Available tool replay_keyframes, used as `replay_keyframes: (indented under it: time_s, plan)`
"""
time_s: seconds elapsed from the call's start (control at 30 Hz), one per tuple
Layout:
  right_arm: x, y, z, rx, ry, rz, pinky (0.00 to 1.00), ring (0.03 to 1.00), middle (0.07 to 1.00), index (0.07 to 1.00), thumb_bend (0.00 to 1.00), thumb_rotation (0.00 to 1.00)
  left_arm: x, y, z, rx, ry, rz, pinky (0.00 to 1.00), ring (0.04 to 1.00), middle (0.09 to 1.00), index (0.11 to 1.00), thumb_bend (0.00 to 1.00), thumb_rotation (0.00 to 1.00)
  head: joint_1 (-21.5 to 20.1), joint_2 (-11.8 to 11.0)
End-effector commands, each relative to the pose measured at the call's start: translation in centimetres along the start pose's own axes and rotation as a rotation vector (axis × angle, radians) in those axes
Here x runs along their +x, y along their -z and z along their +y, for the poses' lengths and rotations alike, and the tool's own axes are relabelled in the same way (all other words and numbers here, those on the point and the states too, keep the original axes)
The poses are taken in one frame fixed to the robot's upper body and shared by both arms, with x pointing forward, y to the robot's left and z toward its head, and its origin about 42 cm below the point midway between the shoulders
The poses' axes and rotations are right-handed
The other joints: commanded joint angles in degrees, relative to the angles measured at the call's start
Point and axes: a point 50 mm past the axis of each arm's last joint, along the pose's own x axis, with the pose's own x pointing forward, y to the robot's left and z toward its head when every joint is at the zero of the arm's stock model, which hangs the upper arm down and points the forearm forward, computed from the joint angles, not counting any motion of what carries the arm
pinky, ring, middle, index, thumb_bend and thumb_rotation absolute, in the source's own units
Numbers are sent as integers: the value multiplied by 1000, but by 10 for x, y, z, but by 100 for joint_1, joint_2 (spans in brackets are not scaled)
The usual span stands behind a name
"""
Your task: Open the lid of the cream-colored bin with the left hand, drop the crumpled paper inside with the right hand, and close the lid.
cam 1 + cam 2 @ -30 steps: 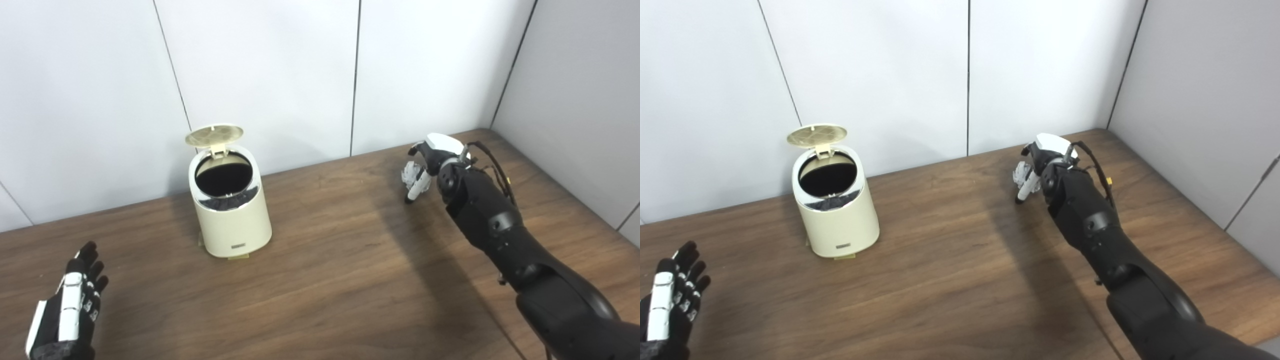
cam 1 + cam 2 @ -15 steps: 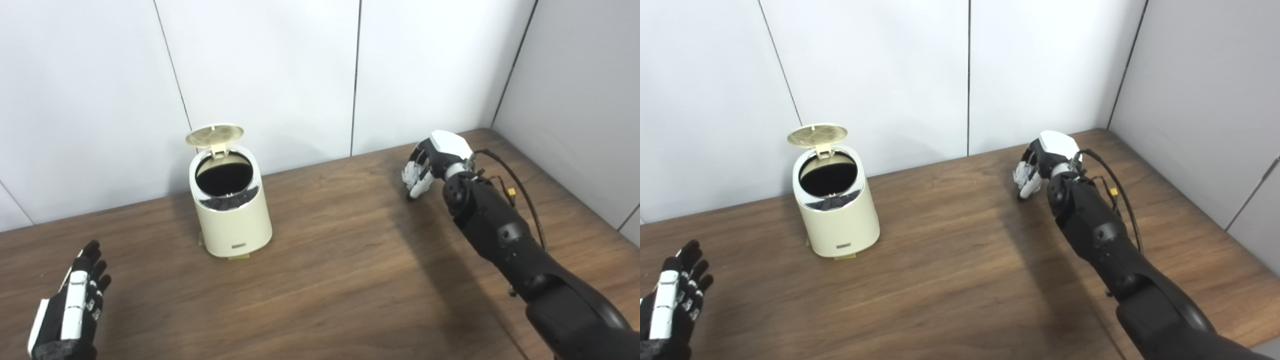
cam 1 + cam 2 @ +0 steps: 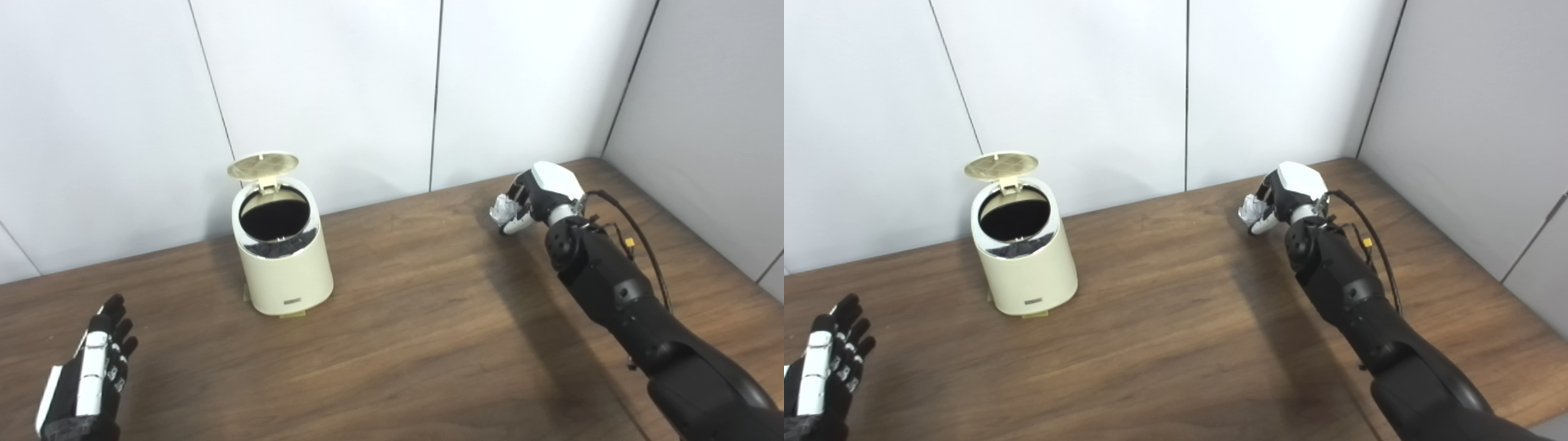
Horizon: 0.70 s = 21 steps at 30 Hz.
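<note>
The cream-colored bin [image 3: 283, 257] stands at the back left of the wooden table, its round lid [image 3: 263, 165] tipped up and back so the dark inside shows. At the far right, my right hand [image 3: 534, 195] is shut on the white crumpled paper [image 3: 503, 209], held a little above the table [image 3: 429, 318] and well to the right of the bin. My left hand [image 3: 89, 373] lies open near the front left edge, fingers apart, holding nothing.
White wall panels close off the back of the table, and a grey wall runs along its right side. A cable [image 3: 631, 226] loops off my right wrist.
My right hand has closed around the crumpled paper and lifted it slightly off the table. The left hand and the bin have stayed where they were.
</note>
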Motion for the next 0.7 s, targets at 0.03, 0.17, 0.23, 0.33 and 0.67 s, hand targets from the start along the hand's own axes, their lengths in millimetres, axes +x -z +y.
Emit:
replay_keyframes:
  time_s: [0.03, 0.17, 0.23, 0.33, 0.67]
  plan:
    - [7, -9, -35, 6, 117, -76, 320, 437, 553, 487, 494, 0, 6, -17, -1, 18, 2, -79, 1000, 1000, 1000, 1000, 588, 867, 78, -22]
    - [-3, -24, -46, 11, 182, -155, 541, 430, 535, 483, 512, 0, 3, -15, -2, 13, 6, -76, 1000, 1000, 1000, 1000, 587, 870, 306, -64]
    - [-11, -35, -54, 18, 211, -211, 555, 444, 537, 458, 515, 0, 3, -12, -2, 9, 7, -74, 1000, 1000, 1000, 1000, 572, 878, 426, -90]
    - [-26, -51, -64, 39, 237, -302, 515, 403, 490, 501, 519, 0, 4, -7, -5, 8, 5, -73, 1000, 1000, 1000, 1000, 588, 858, 678, -165]
    - [-82, -117, -66, 133, 291, -518, 410, 390, 508, 503, 517, 0, 0, 13, -15, 1, 15, -45, 1000, 1000, 1000, 1000, 610, 826, 1483, -340]
